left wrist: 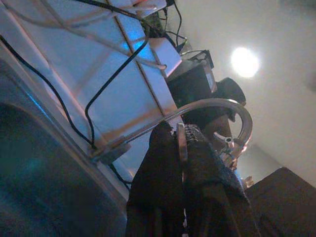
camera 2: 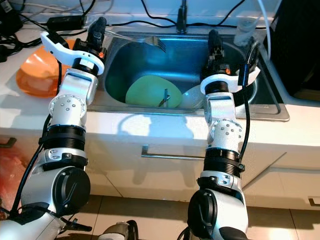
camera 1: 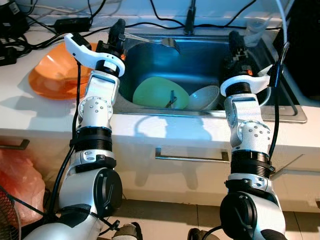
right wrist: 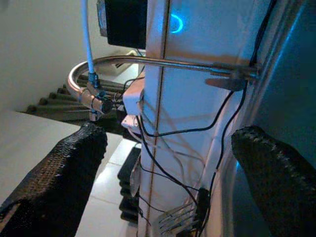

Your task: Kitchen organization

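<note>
My left gripper (camera 1: 118, 29) clamps what looks like a fork (camera 2: 150, 41), upper centre over the sink (camera 1: 200, 52); my right gripper (camera 1: 235, 41) gapes wide.

This is a home kitchen. A stainless steel sink (camera 1: 150, 60) is set into a white counter (camera 1: 165, 127), with a curved metal faucet (right wrist: 148, 63) rising at its back. In the basin lie a green plate (camera 1: 155, 92) and a white bowl (camera 1: 206, 97); a fork (camera 2: 150, 41) is held above the basin, and an orange bowl (camera 1: 50, 77) rests on the counter to the left. Below the counter is a cabinet drawer with a metal bar handle (camera 1: 190, 159). Black cables (camera 1: 45, 25) trail along the wall behind the sink.
</note>
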`<state>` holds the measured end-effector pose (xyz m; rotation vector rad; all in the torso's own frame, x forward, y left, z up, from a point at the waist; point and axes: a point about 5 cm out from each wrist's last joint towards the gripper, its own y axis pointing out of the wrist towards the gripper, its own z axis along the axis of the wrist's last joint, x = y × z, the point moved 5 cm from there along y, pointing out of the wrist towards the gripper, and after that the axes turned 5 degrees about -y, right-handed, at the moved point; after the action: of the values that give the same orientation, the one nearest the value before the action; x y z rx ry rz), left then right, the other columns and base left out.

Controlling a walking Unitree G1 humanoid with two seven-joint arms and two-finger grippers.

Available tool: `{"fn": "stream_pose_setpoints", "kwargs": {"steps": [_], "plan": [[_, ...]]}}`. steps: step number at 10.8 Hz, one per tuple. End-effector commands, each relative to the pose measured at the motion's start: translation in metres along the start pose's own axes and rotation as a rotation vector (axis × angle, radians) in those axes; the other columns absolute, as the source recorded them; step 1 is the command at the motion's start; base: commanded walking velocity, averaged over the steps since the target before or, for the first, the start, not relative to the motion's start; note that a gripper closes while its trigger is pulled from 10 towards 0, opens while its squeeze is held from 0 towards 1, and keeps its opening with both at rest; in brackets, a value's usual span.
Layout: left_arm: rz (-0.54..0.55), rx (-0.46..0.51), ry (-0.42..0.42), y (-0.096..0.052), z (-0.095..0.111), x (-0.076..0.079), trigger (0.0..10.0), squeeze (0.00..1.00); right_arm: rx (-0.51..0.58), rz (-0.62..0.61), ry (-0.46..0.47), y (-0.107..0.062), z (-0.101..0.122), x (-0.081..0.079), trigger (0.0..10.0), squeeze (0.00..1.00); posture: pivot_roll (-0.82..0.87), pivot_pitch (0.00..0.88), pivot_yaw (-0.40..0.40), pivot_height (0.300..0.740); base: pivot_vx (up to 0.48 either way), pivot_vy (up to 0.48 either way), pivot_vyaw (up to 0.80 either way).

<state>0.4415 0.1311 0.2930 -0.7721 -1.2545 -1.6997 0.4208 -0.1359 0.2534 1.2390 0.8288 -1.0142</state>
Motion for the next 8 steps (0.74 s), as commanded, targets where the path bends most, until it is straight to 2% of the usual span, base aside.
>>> {"fn": "stream_pose_setpoints", "kwargs": {"steps": [1, 2, 4, 6, 8], "plan": [[-0.029, 0.002, 0.015, 0.004, 0.003, 0.009, 0.0, 0.0, -0.024, -0.021, 0.067, -0.003, -0.015, 0.004, 10.0, 0.0, 0.0, 0.106, 0.073, 0.74, 0.0, 0.0, 0.0], [-0.031, -0.003, 0.012, 0.005, 0.001, 0.01, 0.0, 0.0, -0.037, -0.023, 0.075, -0.005, -0.018, 0.005, 10.0, 0.0, 0.0, 0.107, 0.078, 0.74, 0.0, 0.0, 0.0], [-0.06, -0.022, -0.007, 0.011, -0.007, 0.022, 0.0, 0.0, -0.081, -0.017, 0.105, -0.009, -0.033, 0.005, 10.0, 0.0, 0.0, 0.11, 0.082, 0.74, 0.0, 0.0, 0.0], [-0.075, -0.043, -0.025, 0.015, -0.018, 0.03, 0.0, 0.0, -0.202, 0.075, 0.173, -0.015, -0.065, -0.013, 10.0, 0.0, 0.0, 0.114, 0.09, 0.74, 0.0, 0.0, 0.0], [-0.069, -0.048, -0.03, 0.015, -0.019, 0.027, 0.0, 0.0, -0.248, 0.106, 0.22, -0.019, -0.079, -0.02, 10.0, 0.0, 0.0, 0.119, 0.095, 0.74, 0.0, 0.0, 0.0]]}}
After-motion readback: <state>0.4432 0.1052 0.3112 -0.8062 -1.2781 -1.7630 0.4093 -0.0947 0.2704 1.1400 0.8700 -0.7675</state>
